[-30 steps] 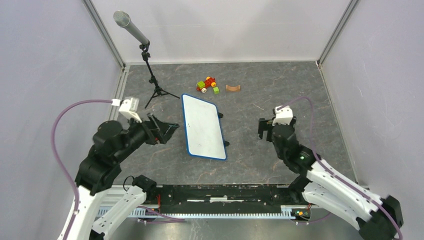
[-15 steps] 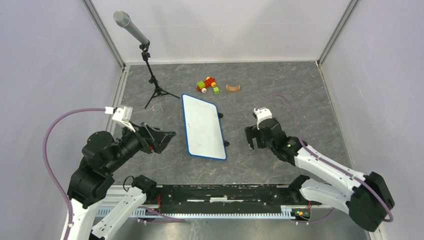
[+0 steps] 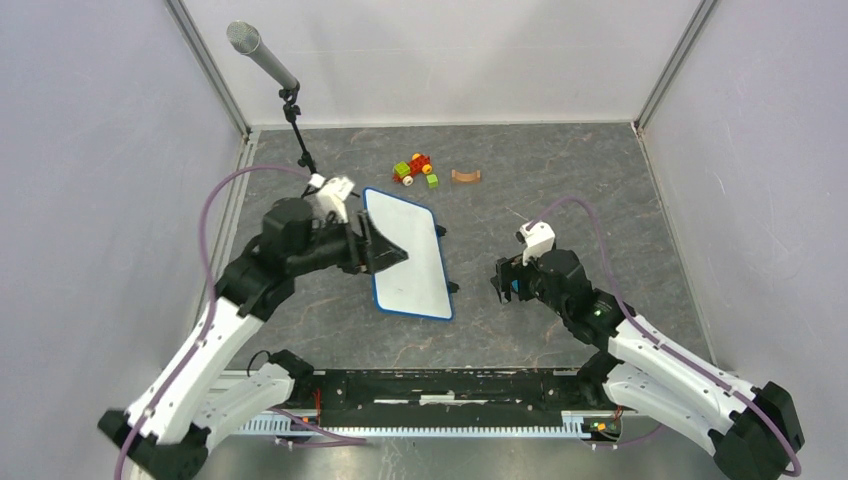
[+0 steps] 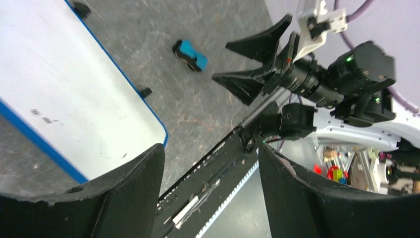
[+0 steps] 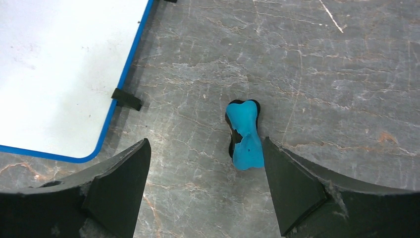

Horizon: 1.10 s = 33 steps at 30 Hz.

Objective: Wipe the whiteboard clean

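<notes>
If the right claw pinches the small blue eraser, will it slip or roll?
Probably not roll: the blue eraser lies flat on the table. Its narrow waist likely gives the open right claw a secure hold. It looks small and light, so a nudge may slide it.

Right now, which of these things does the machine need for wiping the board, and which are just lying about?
For the job: flat white blue-rimmed whiteboard; small blue-and-black bone-shaped pad, probably the eraser.
Lying about: red, green and yellow toy blocks; brown curved piece; grey microphone on a stand.
</notes>
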{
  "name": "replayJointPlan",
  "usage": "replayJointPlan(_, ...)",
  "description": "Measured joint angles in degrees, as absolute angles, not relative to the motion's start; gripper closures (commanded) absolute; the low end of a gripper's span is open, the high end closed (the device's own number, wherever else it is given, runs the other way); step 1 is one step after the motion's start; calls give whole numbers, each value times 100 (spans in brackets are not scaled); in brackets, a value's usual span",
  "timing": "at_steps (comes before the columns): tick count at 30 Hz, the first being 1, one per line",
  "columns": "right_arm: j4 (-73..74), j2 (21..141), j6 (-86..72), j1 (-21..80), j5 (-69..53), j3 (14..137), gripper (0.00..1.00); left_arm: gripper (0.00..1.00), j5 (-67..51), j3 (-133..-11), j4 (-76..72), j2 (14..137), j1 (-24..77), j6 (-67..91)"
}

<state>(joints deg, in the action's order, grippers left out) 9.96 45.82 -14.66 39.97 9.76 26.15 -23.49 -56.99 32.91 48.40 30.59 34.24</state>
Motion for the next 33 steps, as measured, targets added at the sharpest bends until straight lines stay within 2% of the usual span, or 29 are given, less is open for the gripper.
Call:
replayJointPlan(4, 1085, 4296, -1459, 3994, 1129, 2567, 10, 21, -2152, -5717, 3065, 5234, 3592, 3500)
replayJointPlan(6, 1219, 4032, -1426, 3997, 1225, 2582, 2, 17, -2084, -5725, 2936, 5157, 3671, 3505)
replayJointPlan(12, 1879, 3039, -1175, 3994, 1334, 3087, 2, 0, -1767, -5833, 2600, 4270, 3673, 3487)
replayJointPlan(21, 2383, 1691, -854, 3994, 1566, 4447, 2, 0, -1162, -6523, 2193, 2606, 3673, 2941)
replayJointPlan(33, 2705, 904, -731, 3994, 2217, 5024, 2, 0, -707, -6630, 2265, 1946, 3673, 2561)
